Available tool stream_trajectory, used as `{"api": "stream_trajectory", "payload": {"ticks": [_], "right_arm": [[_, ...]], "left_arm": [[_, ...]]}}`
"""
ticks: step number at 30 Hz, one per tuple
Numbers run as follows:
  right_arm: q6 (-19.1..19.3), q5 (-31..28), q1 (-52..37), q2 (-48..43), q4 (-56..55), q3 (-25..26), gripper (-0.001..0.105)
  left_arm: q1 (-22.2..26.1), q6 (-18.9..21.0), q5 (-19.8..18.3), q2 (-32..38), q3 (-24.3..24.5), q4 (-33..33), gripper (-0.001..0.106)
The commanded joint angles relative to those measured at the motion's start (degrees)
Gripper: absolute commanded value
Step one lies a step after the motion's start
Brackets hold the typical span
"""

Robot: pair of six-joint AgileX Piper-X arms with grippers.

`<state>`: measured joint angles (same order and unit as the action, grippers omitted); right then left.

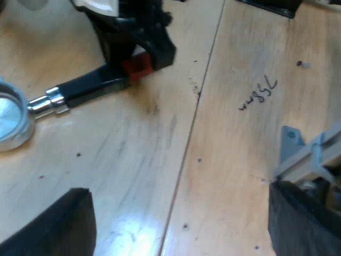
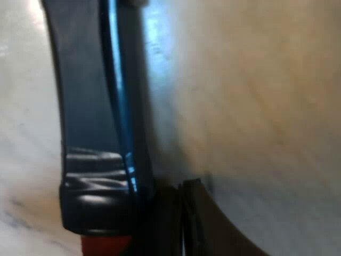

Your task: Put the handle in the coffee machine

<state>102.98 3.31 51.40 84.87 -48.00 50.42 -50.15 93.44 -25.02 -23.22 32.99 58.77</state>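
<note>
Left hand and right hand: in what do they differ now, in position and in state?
Position: the left hand hovers over bare wood of the table, apart from the metal holder; the right hand is at the red end of the holder's dark handle. State: the left hand is open and empty; the right hand has the handle close against it. Only the right hand is low over the table.

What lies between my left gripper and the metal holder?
Bare wooden table lies between the left gripper and the holder, in the left wrist view.
</note>
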Motion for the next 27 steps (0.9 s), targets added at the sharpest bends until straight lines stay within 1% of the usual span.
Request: {"api": "stream_trajectory", "payload": {"ticks": [1,2,4,7,8,10,13,19,23,24,25,26,27], "right_arm": [[-3.07,0.41,2.33,0.13,-0.4,0.11,0.0],[-3.93,0.41,3.02,0.13,-0.27,0.11,0.0],[-6.3,0.41,4.9,0.13,0.06,0.11,0.0],[-9.52,0.41,7.06,0.13,1.21,0.11,0.0],[-10.31,0.41,7.52,0.13,1.87,0.11,0.0],[-13.65,0.41,8.97,0.13,4.01,0.11,0.0],[-17.23,0.41,10.78,0.13,6.69,0.11,0.0],[-21.51,0.41,14.38,0.13,10.48,0.11,0.0],[-23.72,0.41,15.65,0.36,13.09,0.11,0.0],[-25.43,0.93,15.97,0.74,14.85,0.11,0.0],[-26.15,1.57,16.14,1.18,16.42,0.11,0.0],[-26.26,2.02,16.19,1.47,17.27,0.11,0.0],[-27.41,2.6,16.17,2.16,19.13,0.21,0.0]], "left_arm": [[-0.31,0.56,3.13,0.13,0.0,1.86,0.069],[-0.31,0.56,4.03,0.13,0.0,2.24,0.069],[-0.31,0.56,7.9,0.13,0.0,4.17,0.069],[-0.31,0.56,10.0,0.13,0.0,4.85,0.069],[-0.31,0.56,10.01,0.13,0.0,4.84,0.069],[-0.31,0.56,10.0,0.13,0.0,4.84,0.069],[-0.31,1.21,10.0,0.13,0.0,5.19,0.069],[-0.31,1.48,10.3,0.13,1.86,10.12,0.069],[-0.31,1.91,10.28,0.13,2.88,10.4,0.067],[-0.31,1.98,10.28,0.13,3.08,10.4,0.067],[-0.31,3.19,10.28,0.13,4.0,10.4,0.066],[-0.31,3.4,10.28,0.13,4.16,10.4,0.066],[-0.31,3.53,10.28,0.13,4.26,10.4,0.066]]}}
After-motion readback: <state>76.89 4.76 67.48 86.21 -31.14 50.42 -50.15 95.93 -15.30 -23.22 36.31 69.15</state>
